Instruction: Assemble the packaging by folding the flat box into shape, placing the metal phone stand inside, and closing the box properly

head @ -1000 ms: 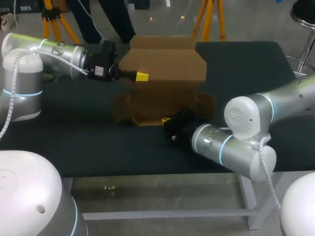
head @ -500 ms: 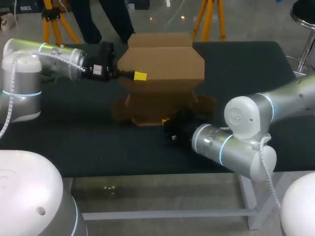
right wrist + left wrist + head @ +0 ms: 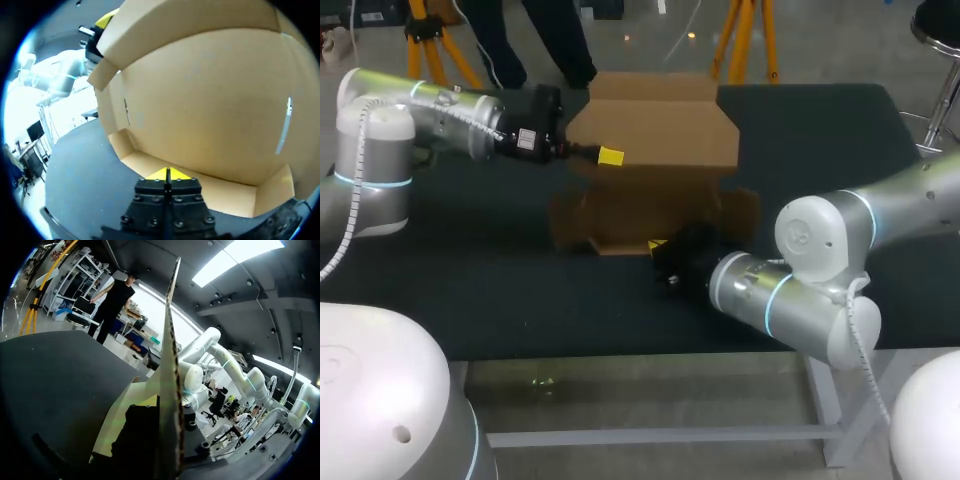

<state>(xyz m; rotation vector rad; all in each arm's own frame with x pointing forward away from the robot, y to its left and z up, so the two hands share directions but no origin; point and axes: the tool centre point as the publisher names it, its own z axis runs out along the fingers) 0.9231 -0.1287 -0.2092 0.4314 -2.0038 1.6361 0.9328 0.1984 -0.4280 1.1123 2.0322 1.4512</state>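
The cardboard box (image 3: 655,130) sits half-formed in the middle of the dark table (image 3: 470,290) — its lower part and small side flaps lie low on the surface, while a wide panel with cut corners is raised above them, a further flap along its top edge. My left arm comes in from the left, and the left gripper (image 3: 608,156) is at that raised panel's left edge, one yellow tip showing on the face toward the camera. In the left wrist view the board runs edge-on straight up from between the fingers, so the claw is pinching the panel. My right arm bends in from the right, low over the table, with the right gripper (image 3: 167,173) at the box's near edge. Its two yellow tips are pressed together (only a thin seam shows between them) and rest against the near flap lying on the table — the big panel rises ahead of them and curves over above.
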